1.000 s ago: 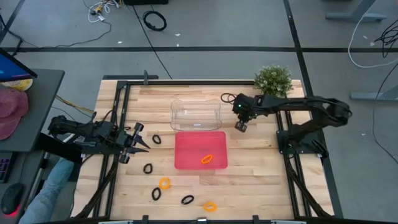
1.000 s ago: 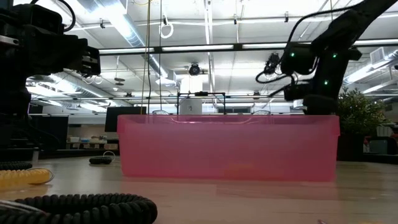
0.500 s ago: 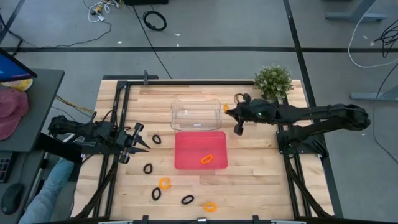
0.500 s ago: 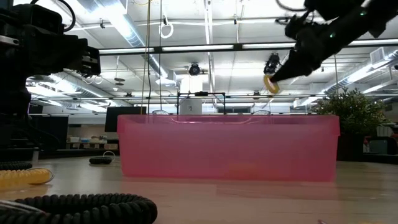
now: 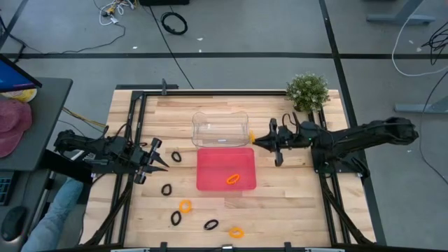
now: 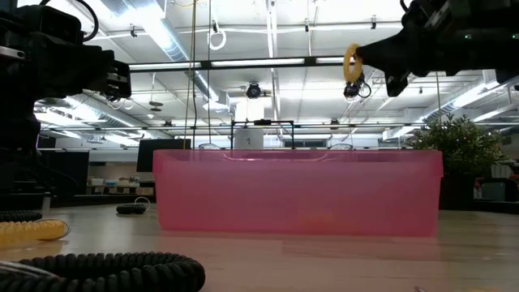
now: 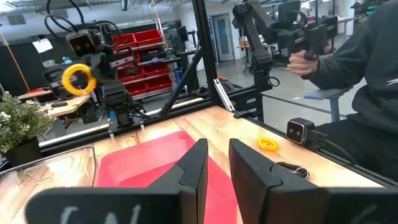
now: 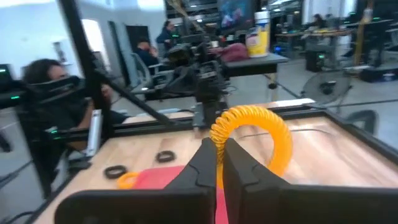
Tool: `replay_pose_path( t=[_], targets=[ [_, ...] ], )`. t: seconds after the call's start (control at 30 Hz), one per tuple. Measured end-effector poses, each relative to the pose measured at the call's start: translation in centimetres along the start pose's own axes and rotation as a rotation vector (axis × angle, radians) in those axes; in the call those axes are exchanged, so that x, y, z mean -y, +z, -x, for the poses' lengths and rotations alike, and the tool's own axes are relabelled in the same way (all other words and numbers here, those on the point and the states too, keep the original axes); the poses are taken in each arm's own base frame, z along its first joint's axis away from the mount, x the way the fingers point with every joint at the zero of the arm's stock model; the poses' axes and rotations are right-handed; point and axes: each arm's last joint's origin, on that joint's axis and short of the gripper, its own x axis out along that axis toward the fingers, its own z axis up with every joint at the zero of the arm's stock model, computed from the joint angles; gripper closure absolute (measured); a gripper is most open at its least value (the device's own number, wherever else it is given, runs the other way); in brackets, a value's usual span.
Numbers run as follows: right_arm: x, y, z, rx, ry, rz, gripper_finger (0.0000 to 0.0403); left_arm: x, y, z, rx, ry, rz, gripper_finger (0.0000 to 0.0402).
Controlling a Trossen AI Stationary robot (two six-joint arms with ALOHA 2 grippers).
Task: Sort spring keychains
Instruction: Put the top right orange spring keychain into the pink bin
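My right gripper [image 5: 256,141] is shut on an orange spring keychain [image 5: 252,133], high over the gap between the clear container's right end and the red tray's [image 5: 210,183] far right corner. A second orange keychain [image 5: 233,179] lies in the tray. Two more orange ones [image 5: 185,206] [image 5: 236,232] and several black ones [image 5: 176,157] [image 5: 166,189] [image 5: 211,225] lie flat on the wood left of and in front of the tray. My left gripper [image 5: 159,157] waits open at the table's left side, holding nothing. My right gripper pinches the orange keychain between its two fingers [image 8: 208,163] by one side of the coiled loop [image 8: 219,140]. The fingers lie level and point toward the table's left. The loop stands up on edge above the fingertips, lifted clear, well above the tray's rim [image 6: 352,63].
A clear plastic container [image 5: 221,131] stands just beyond the tray's far edge. A potted plant [image 5: 307,90] sits at the far right corner. A person sits off the table's left near side. Bare wood lies right of the tray.
My right gripper has tipped from pointing down to lying level, its fingers now toward the table's left. It has risen and shifted a little left, toward the tray. It has carried the orange keychain up with it, the loop now standing on edge.
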Motion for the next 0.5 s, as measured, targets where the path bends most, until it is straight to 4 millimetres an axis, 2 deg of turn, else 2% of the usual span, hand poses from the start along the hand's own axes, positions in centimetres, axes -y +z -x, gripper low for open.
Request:
replay_pose_path(
  t=[0.3,0.5],
  targets=[
    [-3.8,0.1,0.0,0.041,0.084,-0.005,0.0401,0.0,0.0,0.0,0.000,0.000,0.000,0.0333],
    [-4.9,-0.4,-0.1,0.035,0.040,-0.025,0.0401,0.0,0.0,0.0,0.000,0.000,0.000,0.0333]
  ],
)
